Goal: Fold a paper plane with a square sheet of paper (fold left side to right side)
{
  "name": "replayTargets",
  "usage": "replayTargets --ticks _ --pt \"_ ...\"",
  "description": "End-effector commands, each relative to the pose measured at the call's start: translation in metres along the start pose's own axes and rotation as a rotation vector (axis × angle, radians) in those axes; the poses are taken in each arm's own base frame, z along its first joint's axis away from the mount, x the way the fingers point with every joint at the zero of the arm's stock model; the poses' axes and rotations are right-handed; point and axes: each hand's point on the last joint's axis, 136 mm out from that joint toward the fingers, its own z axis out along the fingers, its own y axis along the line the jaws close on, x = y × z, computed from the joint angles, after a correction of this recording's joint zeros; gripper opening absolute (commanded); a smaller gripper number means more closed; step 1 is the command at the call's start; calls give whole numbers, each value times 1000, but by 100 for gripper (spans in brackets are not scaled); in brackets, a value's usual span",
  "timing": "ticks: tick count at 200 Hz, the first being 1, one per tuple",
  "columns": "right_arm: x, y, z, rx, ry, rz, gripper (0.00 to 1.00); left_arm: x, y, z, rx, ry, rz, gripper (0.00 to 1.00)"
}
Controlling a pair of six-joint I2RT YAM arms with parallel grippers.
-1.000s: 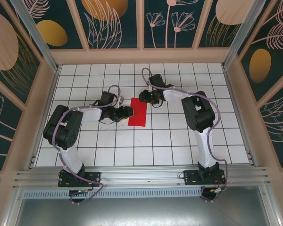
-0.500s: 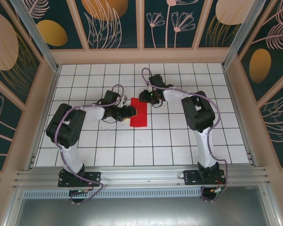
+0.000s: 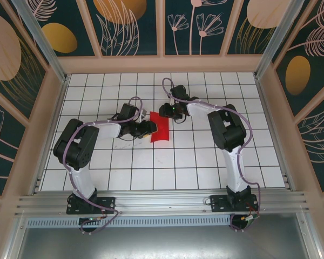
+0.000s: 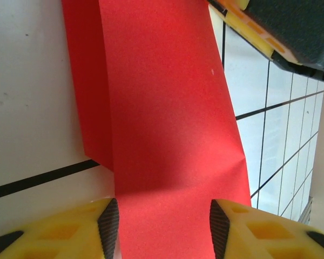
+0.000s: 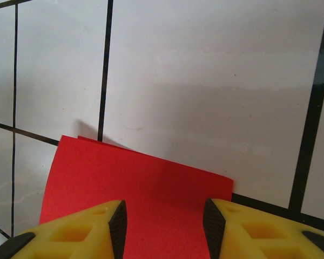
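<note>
The square sheet of paper [image 3: 162, 129] is a bright red, narrow doubled strip on the white tiled table, slightly bowed. In the left wrist view the paper [image 4: 167, 108] has its upper layer shifted right of the lower one, with a small crimp on its right edge. My left gripper [image 3: 149, 128] is at the strip's left long edge. Its jaws [image 4: 161, 226] stand apart with the paper running between them. My right gripper [image 3: 166, 111] is over the strip's far end, jaws [image 5: 163, 224] apart above the paper [image 5: 140, 183].
The white tiled table [image 3: 205, 162] is walled by beige frames and patterned panels on three sides. A metal rail [image 3: 162, 202] runs along the near edge by the arm bases. The right gripper's yellow and black finger [image 4: 281, 32] reaches into the left wrist view's top right.
My left gripper has slid right onto the paper's left edge and its jaws have narrowed. The paper's left side has shifted right and bowed. The right arm has not moved.
</note>
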Motion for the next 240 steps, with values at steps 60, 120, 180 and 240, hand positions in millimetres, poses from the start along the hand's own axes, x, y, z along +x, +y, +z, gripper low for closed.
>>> replayTargets --ticks 60,120,180,240 --pt "13 -15 0 56 1 -25 55 -5 -21 -18 34 -61 18 51" --pt "-5 1 -22 18 -92 -90 67 -4 -24 -21 52 -64 10 51" --pt "-4 4 -22 5 -88 -103 69 -3 -18 -23 27 -79 5 54" --pt "0 -2 -14 21 -64 -96 69 4 5 -7 -58 -23 -23 55"
